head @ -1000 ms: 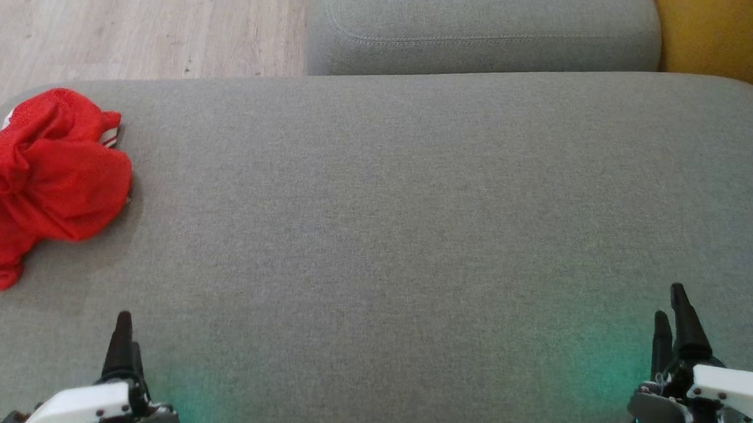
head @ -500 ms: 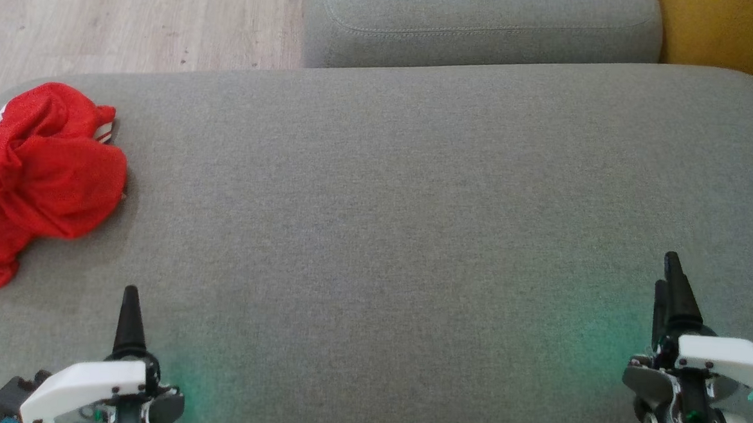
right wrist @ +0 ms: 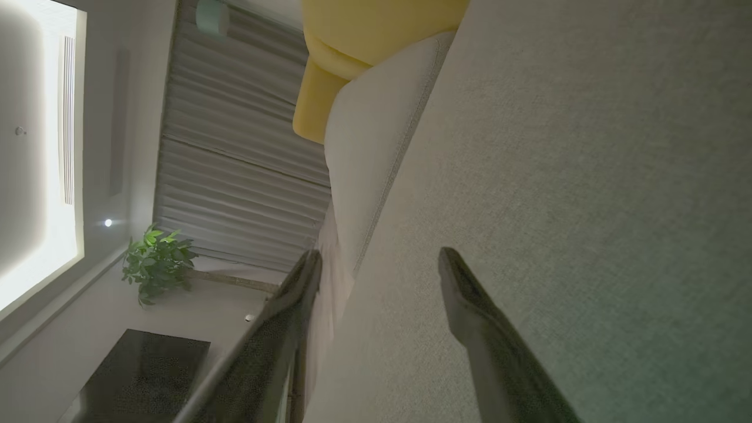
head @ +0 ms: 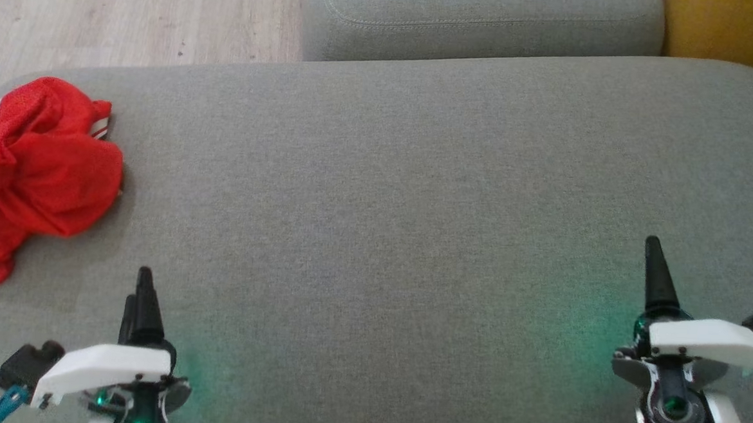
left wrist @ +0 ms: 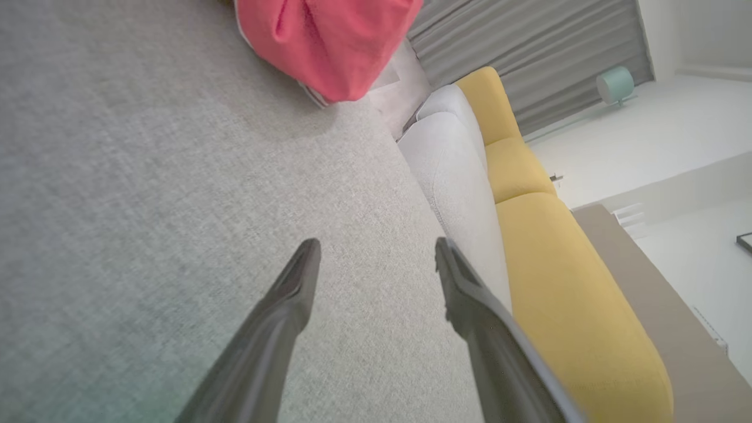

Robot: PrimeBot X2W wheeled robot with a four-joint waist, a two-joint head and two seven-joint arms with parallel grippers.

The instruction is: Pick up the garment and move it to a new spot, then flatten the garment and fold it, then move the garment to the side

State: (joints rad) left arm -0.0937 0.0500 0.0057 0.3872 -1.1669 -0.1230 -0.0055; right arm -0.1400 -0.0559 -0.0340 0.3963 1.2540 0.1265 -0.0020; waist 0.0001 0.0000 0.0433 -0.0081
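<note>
The garment (head: 33, 174) is a crumpled red piece with a white-striped trim, lying at the far left edge of the grey cushion (head: 390, 193); it also appears at the top of the left wrist view as a pink-red bundle, the garment (left wrist: 329, 41). My left gripper (head: 142, 289) hovers low at the lower left, well short of the cloth, and the left wrist view shows the left gripper (left wrist: 376, 258) open and empty. At the lower right my right gripper (head: 654, 258) stands over bare cushion, and the right gripper (right wrist: 379, 264) is open with nothing between its fingers.
A second grey cushion (head: 483, 20) lies behind the main one. Wooden floor (head: 129, 11) shows at the upper left, past the cushion's rounded corner. A yellow seat (head: 734, 27) sits at the upper right. A potted plant (right wrist: 155, 264) stands in the room beyond.
Both grippers have moved forward over the cushion, the right one also shifting slightly left. The head camera has tilted a little, sliding the whole scene upward. The garment lies as before.
</note>
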